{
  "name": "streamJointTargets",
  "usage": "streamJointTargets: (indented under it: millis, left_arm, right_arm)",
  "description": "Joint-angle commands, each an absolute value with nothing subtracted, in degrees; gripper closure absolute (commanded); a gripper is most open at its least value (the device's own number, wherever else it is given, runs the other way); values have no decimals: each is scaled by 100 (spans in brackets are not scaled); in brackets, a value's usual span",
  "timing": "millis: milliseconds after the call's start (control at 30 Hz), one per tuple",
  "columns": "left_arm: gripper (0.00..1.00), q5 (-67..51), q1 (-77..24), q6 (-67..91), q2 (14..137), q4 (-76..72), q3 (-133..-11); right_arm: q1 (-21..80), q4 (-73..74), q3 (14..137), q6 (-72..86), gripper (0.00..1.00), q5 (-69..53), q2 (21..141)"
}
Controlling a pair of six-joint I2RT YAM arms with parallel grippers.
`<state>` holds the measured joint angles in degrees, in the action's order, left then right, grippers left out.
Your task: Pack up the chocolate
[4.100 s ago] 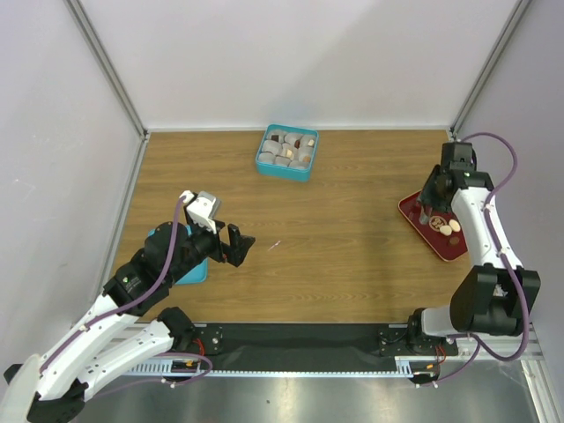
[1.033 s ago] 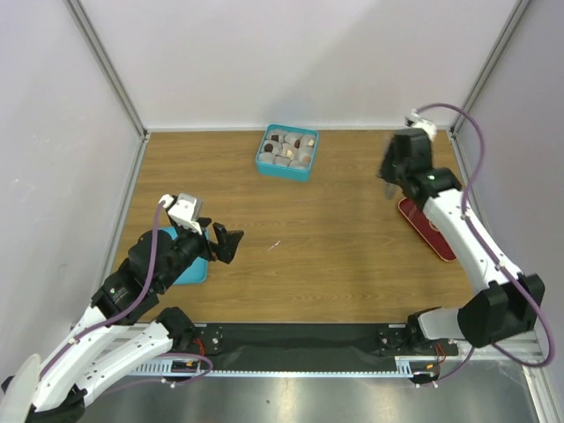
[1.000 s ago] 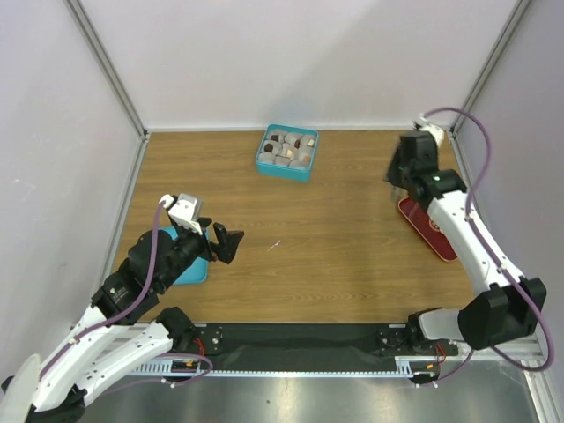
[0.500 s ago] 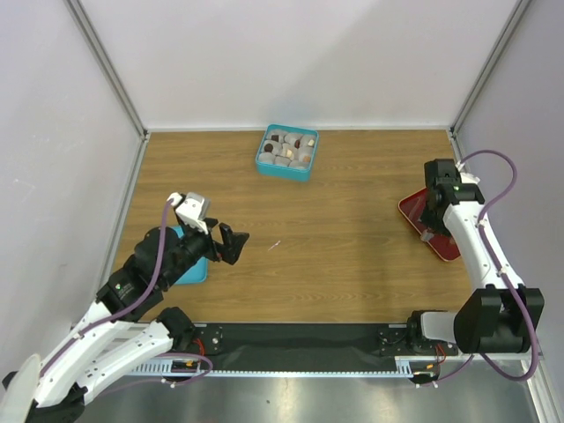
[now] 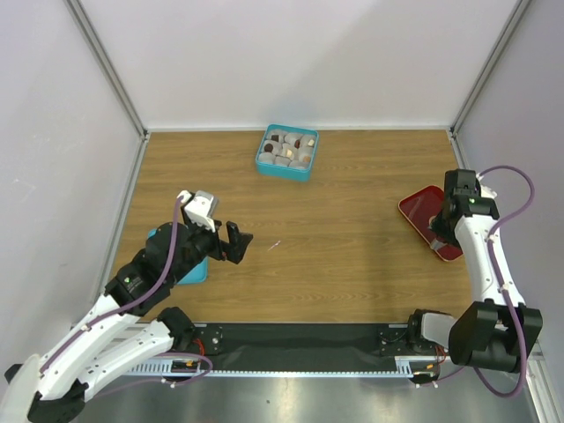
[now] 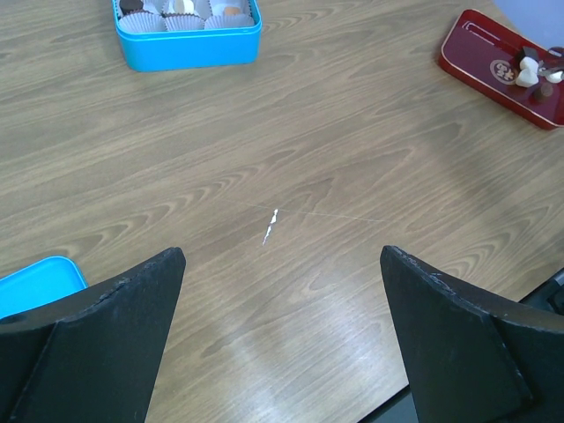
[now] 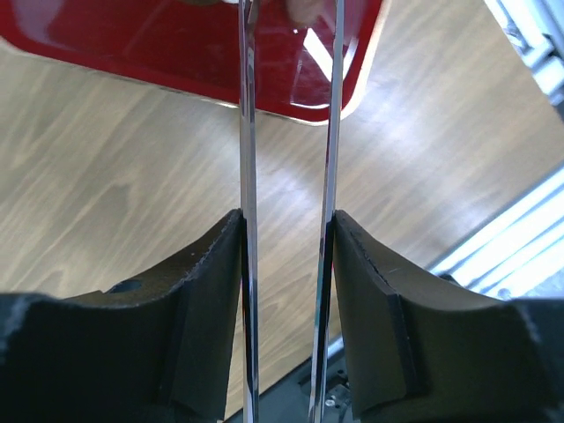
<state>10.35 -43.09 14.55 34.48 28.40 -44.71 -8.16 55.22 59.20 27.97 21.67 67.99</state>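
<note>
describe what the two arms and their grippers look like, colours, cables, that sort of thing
Both are alike: the left arm and right arm have white links with black joints, and a purple cable loops alongside each. A pale camera block sits on the left wrist. The left gripper and right gripper have matte black, wedge-shaped fingers. No markings are legible.

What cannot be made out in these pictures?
Tweezers: right wrist view, top edge cuts off the tips; whether they grip anything is unclear.
Red tray: top view, the right arm covers its chocolate.
Teal box: left wrist view, top edge cuts it; top view, contents too small to count.
</note>
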Motion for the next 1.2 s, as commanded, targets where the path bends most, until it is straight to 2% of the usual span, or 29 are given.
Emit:
streamJointTargets:
  millis: [0, 900, 1167]
  left_arm:
    - [0, 1151, -4280, 1538, 3489, 2725, -4474]
    - [0, 1230, -4280, 1556, 3366, 2821, -4456]
    - [0, 1266, -4280, 1564, 3375, 2856, -4465]
  right_arm:
    - [-809, 5274, 5915, 2733, 52, 1828, 6583]
    - [-800, 4834, 5370, 2707, 51, 1608, 6724]
    - [-817, 4649, 5379, 2558, 56, 1477, 6741]
